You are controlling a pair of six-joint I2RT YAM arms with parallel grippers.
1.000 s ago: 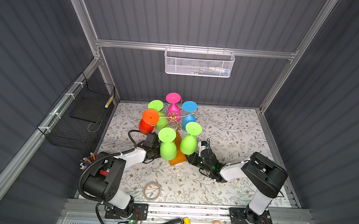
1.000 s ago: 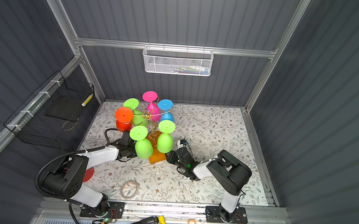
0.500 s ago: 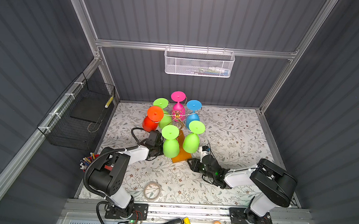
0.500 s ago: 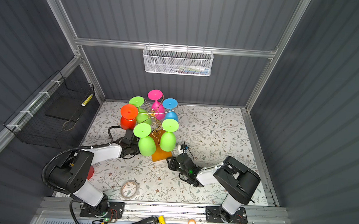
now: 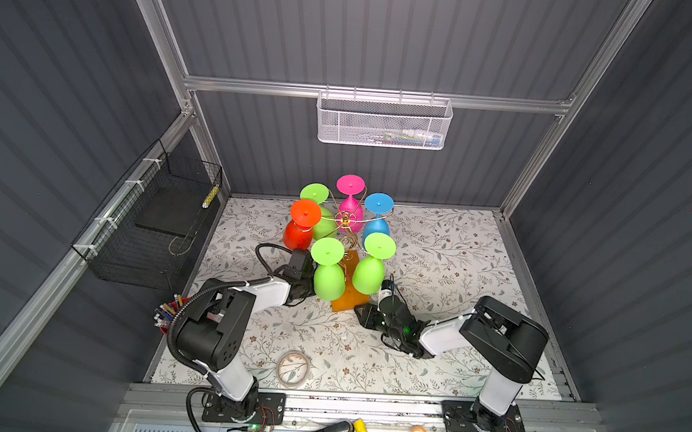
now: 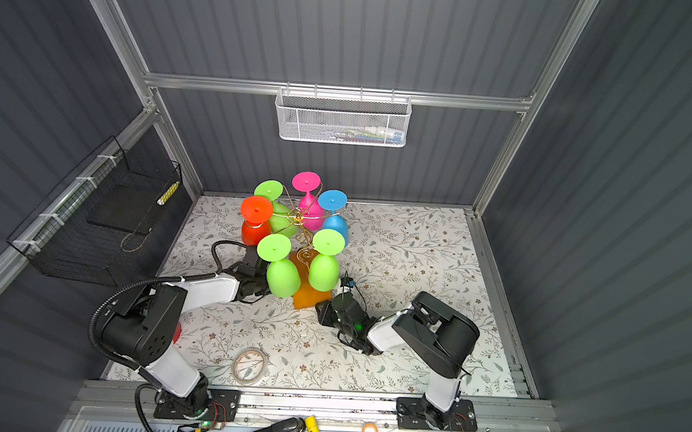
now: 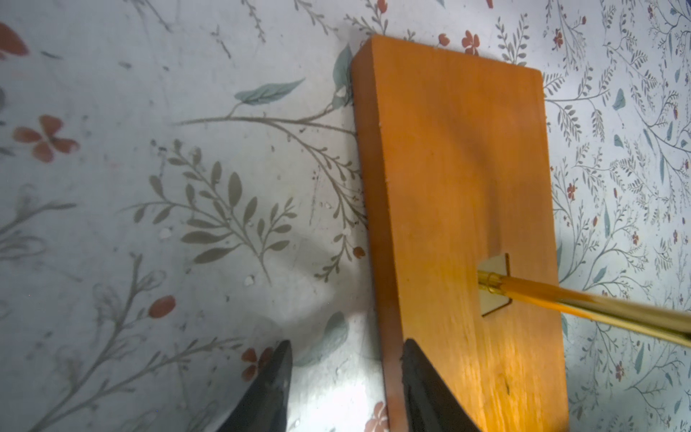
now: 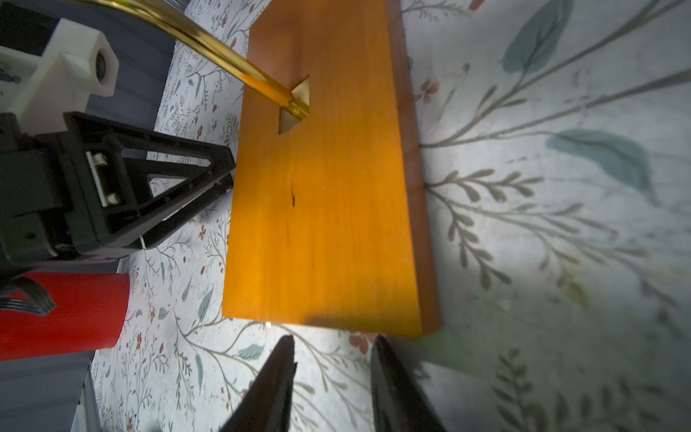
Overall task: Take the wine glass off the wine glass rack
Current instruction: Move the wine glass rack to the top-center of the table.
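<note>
Right, I've got the wine glass rack (image 5: 344, 219) just below the centre of the frame in the top left view, and a little below and left of it in the top right view. Its wooden base (image 5: 349, 300) sits flat on the flowered table (image 5: 437, 252), and six glasses hang from it bowl down, foot up. The two that matter to me are the front ones, the left green wine glass (image 5: 328, 280) and the right green wine glass (image 5: 368, 273). Both are lower in the frame than the orange glass (image 5: 298, 236), the pink glass (image 5: 351, 209) and the blue glass (image 5: 376, 227). My left gripper (image 7: 346, 377) is down at table level against the base's long edge. Its wrist view shows the jaws spread and pinching nothing, with one fingertip (image 7: 422, 381) over the wood's edge and its partner over the table. My right gripper (image 8: 332, 374) is low too, jaws spread and empty, facing the base's short end and just short of it. Here's what I judge the next move turns on: both pincers sit beneath the bowls, and each glass's long axis runs straight up and down, stem caught in a scroll arm overhead. The left wrist lies just beside the left green bowl, so that arm looks nearer to it. Whichever arm goes, I reckon it must climb first, then draw the glass outward along its scroll.
</note>
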